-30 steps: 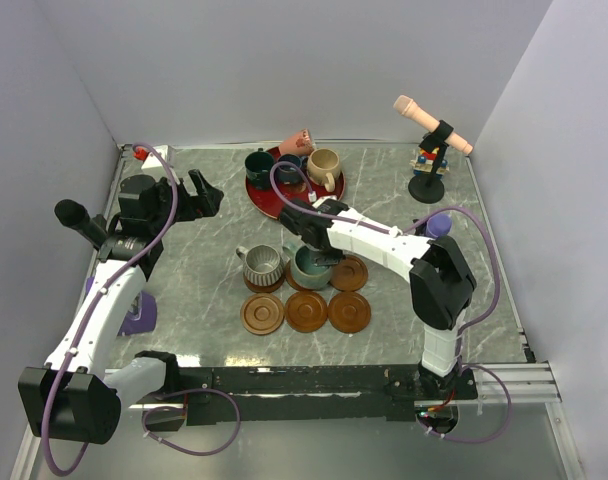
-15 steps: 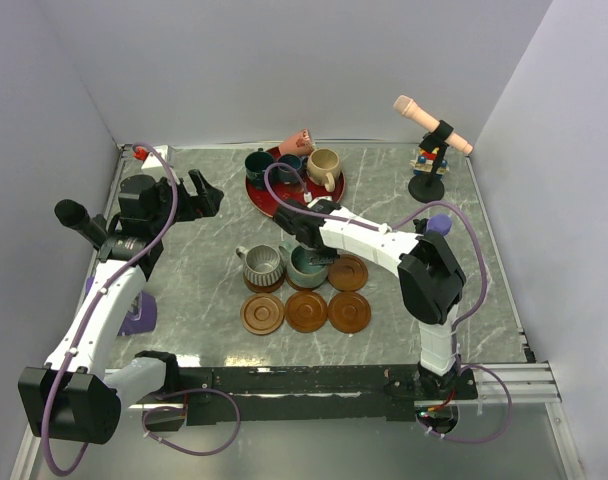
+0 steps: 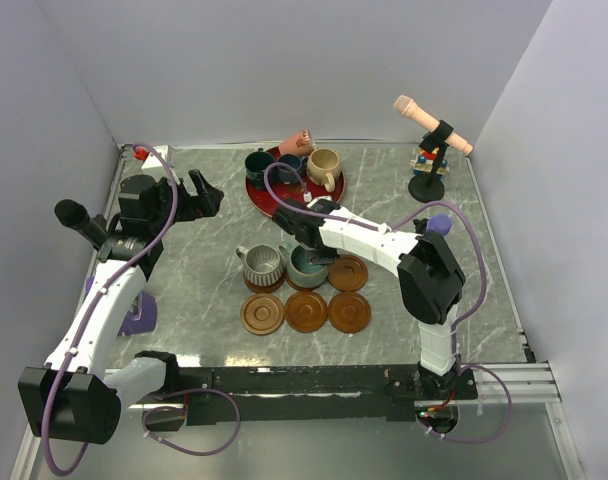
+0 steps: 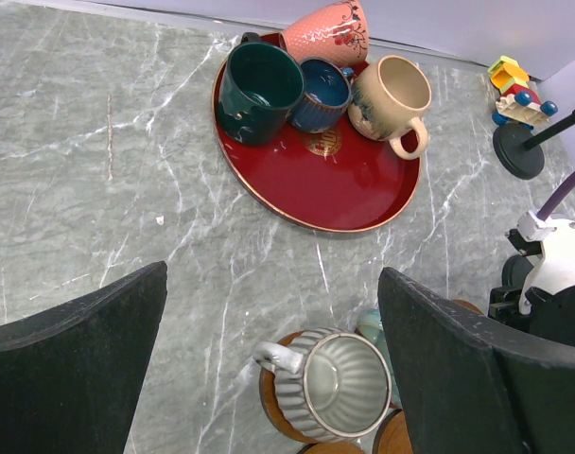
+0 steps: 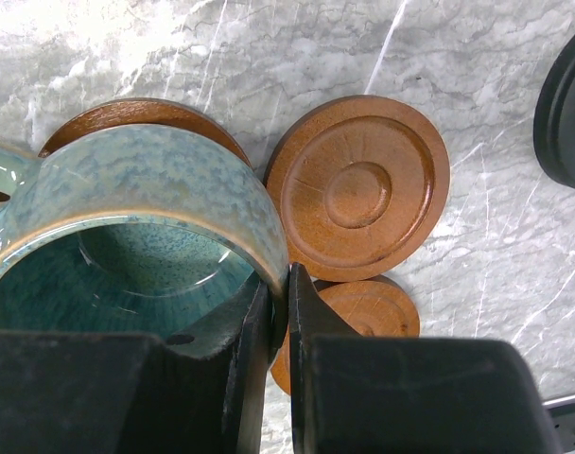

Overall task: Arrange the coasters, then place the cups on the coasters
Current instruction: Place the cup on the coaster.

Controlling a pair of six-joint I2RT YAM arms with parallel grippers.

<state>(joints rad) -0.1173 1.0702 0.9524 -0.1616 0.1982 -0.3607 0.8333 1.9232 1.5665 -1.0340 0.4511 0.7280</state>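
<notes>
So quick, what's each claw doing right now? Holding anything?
Left claw: wide open, holding nothing.
Right claw: closed, pinching the rim of the teal cup.

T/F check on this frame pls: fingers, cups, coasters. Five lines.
1. The right fingers are shut on the rim of the teal cup. True.
2. The grey ribbed cup stands on the red plate. False: it stands on a coaster beside the teal cup, off the plate.
3. The left fingers are open and hold nothing. True.
4. All six coasters carry a cup. False: four are bare, the near row of three and one to the right of the teal cup.
5. The beige cup is on the red plate. True.
</notes>
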